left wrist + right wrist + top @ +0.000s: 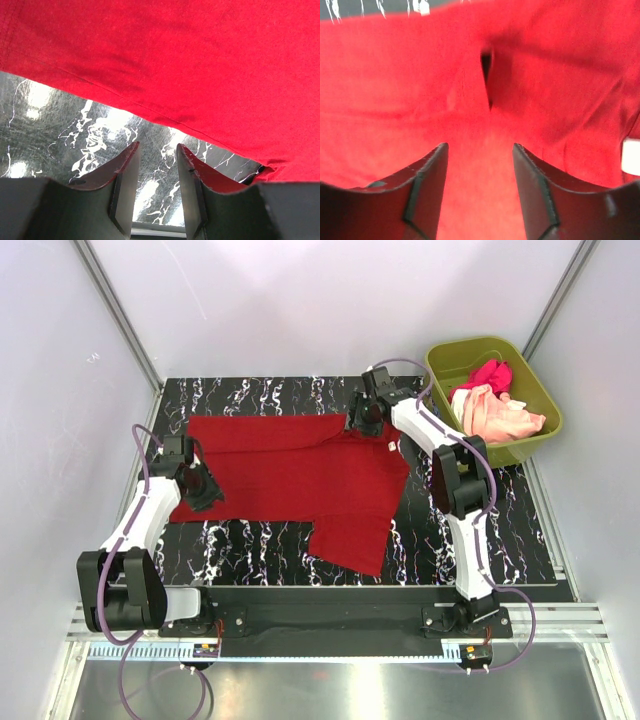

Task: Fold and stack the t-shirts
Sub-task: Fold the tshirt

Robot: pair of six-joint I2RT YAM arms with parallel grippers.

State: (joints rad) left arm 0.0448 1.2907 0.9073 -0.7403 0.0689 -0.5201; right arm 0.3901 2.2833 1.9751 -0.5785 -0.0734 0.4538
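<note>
A deep red t-shirt (pixel 290 475) lies spread on the black marbled table (pixel 250 545), one sleeve hanging toward the front edge. My left gripper (pixel 203 487) is open and empty at the shirt's left edge; in the left wrist view the shirt's hem (pixel 165 65) lies just beyond my open gripper (pixel 157 150). My right gripper (pixel 362 420) is open over the shirt's far right part; the right wrist view shows red cloth (pixel 420 85) under my open gripper (pixel 480 150). A magenta-pink shirt (pixel 485 374) and a pale peach shirt (pixel 500 418) lie crumpled in the tub.
The olive-green plastic tub (pixel 536 390) stands at the back right, on the table's corner. White walls and metal posts enclose the table. A white label (pixel 631 156) shows on the red cloth at the right.
</note>
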